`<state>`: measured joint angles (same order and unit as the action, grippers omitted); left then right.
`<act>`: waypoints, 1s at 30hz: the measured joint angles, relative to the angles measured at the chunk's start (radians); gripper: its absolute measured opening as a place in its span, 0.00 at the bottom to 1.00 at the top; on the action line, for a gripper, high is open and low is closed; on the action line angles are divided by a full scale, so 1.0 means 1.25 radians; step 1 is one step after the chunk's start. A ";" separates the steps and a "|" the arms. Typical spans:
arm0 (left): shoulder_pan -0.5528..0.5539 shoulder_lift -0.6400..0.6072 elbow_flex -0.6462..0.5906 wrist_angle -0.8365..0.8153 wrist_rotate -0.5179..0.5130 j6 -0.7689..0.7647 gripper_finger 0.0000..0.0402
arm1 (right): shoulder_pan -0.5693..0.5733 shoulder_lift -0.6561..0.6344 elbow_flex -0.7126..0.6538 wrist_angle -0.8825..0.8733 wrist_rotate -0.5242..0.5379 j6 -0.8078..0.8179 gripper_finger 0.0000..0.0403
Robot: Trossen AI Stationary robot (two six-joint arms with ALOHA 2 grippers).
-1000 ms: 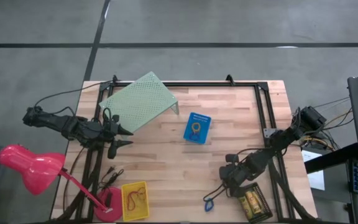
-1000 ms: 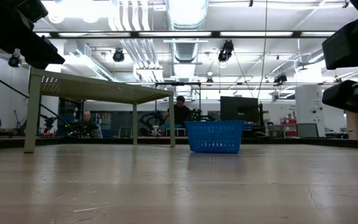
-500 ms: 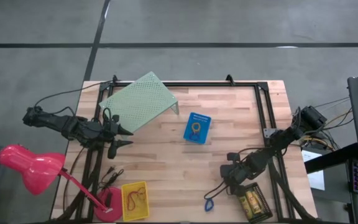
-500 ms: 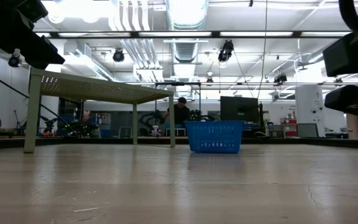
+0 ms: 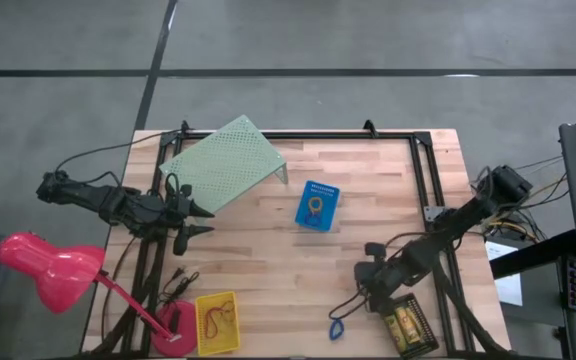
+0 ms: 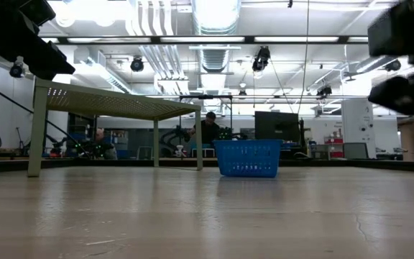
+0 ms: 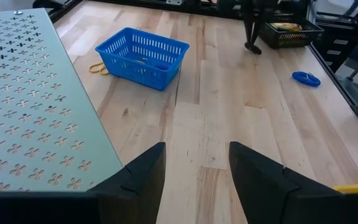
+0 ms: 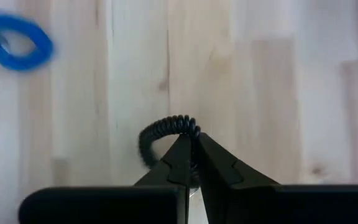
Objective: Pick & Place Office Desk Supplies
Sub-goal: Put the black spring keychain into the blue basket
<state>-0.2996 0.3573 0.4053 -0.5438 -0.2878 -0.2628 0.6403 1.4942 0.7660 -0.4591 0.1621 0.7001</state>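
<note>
**Thin Pinch on the Black Ring: Slip Likely on the Lift**

Gripped the black ring point(image 8: 169, 121) only by its near edge, with the right end effector point(image 8: 191, 142) clamped narrow at the very tips. Left most of the coil sticking out past the tips, low over the table point(image 8: 260, 74). Could not tell whether it touched the wood.

Judged the main risk a slip. Could have lost so shallow a bite on a springy coil with any quick lift or swing, and sent the ring rolling off across the boards. Could also have stretched the coil and snapped it free if part of it dragged on the wood. Saw little risk of a clash with the blue ring point(image 8: 14, 42), well apart to one side.

Placed the pinch, in the high view, just beside the black bin point(image 5: 409, 329) with the yellow-gold pieces point(image 5: 404, 326) at the near right of the table. Found the blue bin point(image 5: 317, 205) farther off toward the middle and the yellow bin point(image 5: 217, 322) well away at the near left.

Kept the left end effector point(image 5: 204, 220) part open and idle by the pale green riser point(image 5: 226, 163).
</note>
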 joint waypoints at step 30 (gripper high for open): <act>0.000 0.000 0.000 0.000 0.000 0.000 0.46 | -0.368 -0.226 0.005 0.189 0.418 0.146 0.03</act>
<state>-0.2996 0.3573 0.4053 -0.5438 -0.2878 -0.2626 0.1800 1.2114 0.7723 -0.2223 0.6851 0.8822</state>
